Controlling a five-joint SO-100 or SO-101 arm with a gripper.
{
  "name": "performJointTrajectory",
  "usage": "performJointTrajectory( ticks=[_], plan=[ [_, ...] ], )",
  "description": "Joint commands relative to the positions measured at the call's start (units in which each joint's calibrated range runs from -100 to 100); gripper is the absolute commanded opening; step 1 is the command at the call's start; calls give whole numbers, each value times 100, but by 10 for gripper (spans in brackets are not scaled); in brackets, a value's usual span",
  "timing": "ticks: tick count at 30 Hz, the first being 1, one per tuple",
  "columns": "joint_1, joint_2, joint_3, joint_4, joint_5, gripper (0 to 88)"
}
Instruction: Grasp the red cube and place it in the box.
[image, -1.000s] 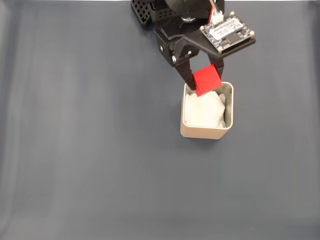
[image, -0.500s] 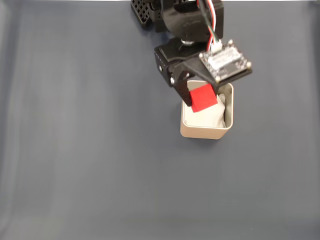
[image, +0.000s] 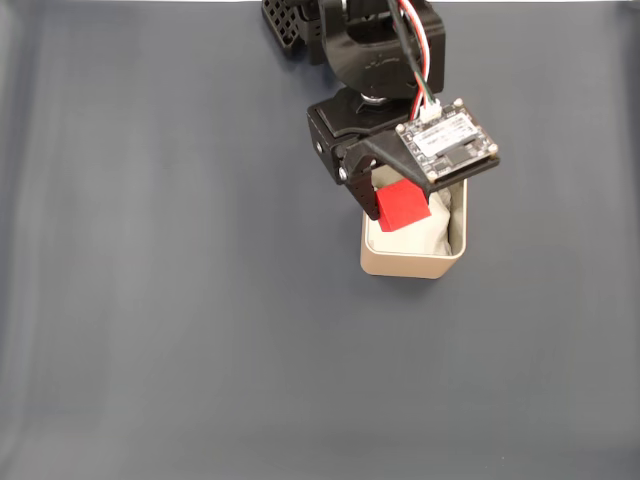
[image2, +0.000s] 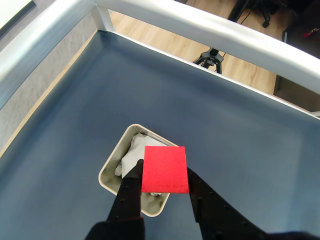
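Two black fingers (image2: 131, 187) of the gripper (image2: 164, 176) press the red cube (image2: 164, 169) from its left and right sides in the wrist view, so the jaws are clamped on it; the cube hangs above the box (image2: 109, 181), over its near right part, and covers some of the crumpled white lining (image2: 131, 152); in the fixed view the arm (image: 372, 55) reaches down from the top edge, with the gripper (image: 402, 212) tilted over the box (image: 412, 264); the red cube (image: 402, 205) sits at the box's upper left corner; a small circuit board (image: 447, 143) rides on the right of the wrist; the dark mat (image: 180, 300) lies around the box.
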Motion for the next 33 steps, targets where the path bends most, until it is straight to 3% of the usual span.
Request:
performJointTrajectory(
  ticks=[1, 29, 33],
  plan=[
    [-58, -108, -25, -96, 20, 2],
    [-279, -238, 103, -104, -122, 2],
    [-300, -247, 94, -104, -249, 70]
  ],
)
